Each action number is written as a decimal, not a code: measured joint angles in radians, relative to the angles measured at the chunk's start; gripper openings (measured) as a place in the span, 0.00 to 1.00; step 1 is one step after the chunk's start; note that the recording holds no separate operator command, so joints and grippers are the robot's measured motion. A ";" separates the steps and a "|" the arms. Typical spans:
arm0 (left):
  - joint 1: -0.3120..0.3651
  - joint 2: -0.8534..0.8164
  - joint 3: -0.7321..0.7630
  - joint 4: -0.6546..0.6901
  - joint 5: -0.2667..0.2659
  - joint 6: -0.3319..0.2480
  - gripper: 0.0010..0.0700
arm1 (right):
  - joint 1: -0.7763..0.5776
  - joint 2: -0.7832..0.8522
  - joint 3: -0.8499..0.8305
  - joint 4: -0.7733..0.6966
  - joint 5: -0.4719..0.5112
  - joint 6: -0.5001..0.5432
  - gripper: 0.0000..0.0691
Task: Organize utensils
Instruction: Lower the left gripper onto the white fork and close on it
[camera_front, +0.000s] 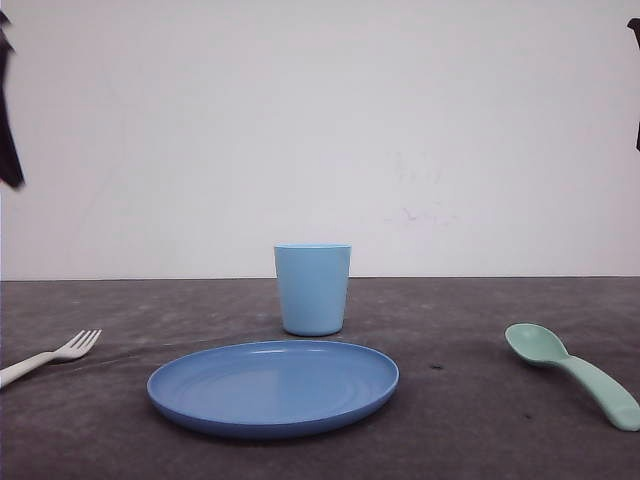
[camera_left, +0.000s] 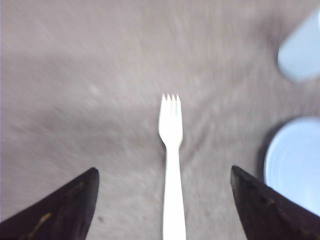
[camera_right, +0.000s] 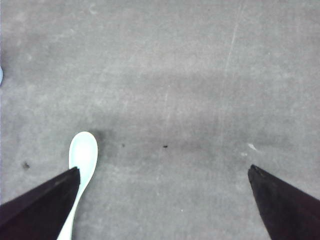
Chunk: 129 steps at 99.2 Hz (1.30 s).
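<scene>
A small white fork (camera_front: 55, 356) lies on the dark table at the front left, tines pointing toward the plate. In the left wrist view the fork (camera_left: 171, 165) lies flat on the table below the wide gap of my open left gripper (camera_left: 164, 172), touching neither finger. A mint-green spoon (camera_front: 575, 372) lies at the front right, bowl toward the middle. My right gripper (camera_right: 164, 170) hangs open above the table; the spoon (camera_right: 81, 165) runs partly under one finger (camera_right: 42, 207), off to the side of the gap.
A blue round plate (camera_front: 273, 386) sits at the front centre with a light blue cup (camera_front: 312, 289) upright just behind it. The plate (camera_left: 295, 162) and cup (camera_left: 301, 50) lie off to one side of the fork. White wall behind the table.
</scene>
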 joint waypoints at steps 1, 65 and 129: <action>-0.004 0.008 0.000 0.000 0.000 0.000 0.73 | 0.000 0.000 0.000 0.000 0.000 0.000 0.98; -0.169 0.425 0.000 0.180 -0.121 -0.006 0.73 | 0.000 0.000 0.000 -0.007 0.000 0.000 0.98; -0.169 0.468 0.000 0.192 -0.159 -0.016 0.31 | 0.000 0.000 0.000 -0.010 0.000 0.000 0.98</action>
